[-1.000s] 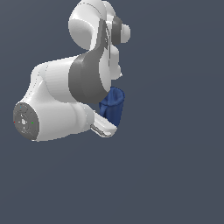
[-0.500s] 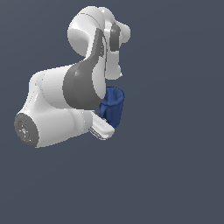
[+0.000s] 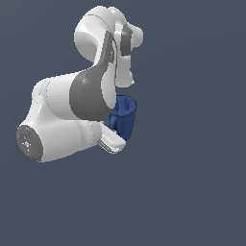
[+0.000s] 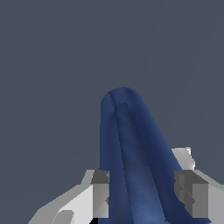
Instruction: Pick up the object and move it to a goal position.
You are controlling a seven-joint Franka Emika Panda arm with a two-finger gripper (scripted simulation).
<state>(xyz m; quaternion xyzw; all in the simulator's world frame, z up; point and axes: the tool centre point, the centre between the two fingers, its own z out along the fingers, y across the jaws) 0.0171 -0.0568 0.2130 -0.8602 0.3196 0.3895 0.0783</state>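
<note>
The object is a dark blue mug (image 3: 124, 116), seen in the exterior view just to the right of the white arm's big links, tilted with its open rim up. One white finger (image 3: 111, 141) shows below it; the rest of the hand is hidden by the arm. In the wrist view the mug (image 4: 131, 162) fills the space between both grey pads (image 4: 100, 192), with its handle ridge facing the camera. My gripper (image 4: 142, 194) is shut on the mug, and nothing shows under it.
Only a plain dark grey-blue background surrounds the arm in both views. The arm's elbow and base links (image 3: 62, 120) take up the exterior view's left half.
The arm's links have turned and shifted slightly down in the exterior view. The mug stays in the grip at nearly the same spot.
</note>
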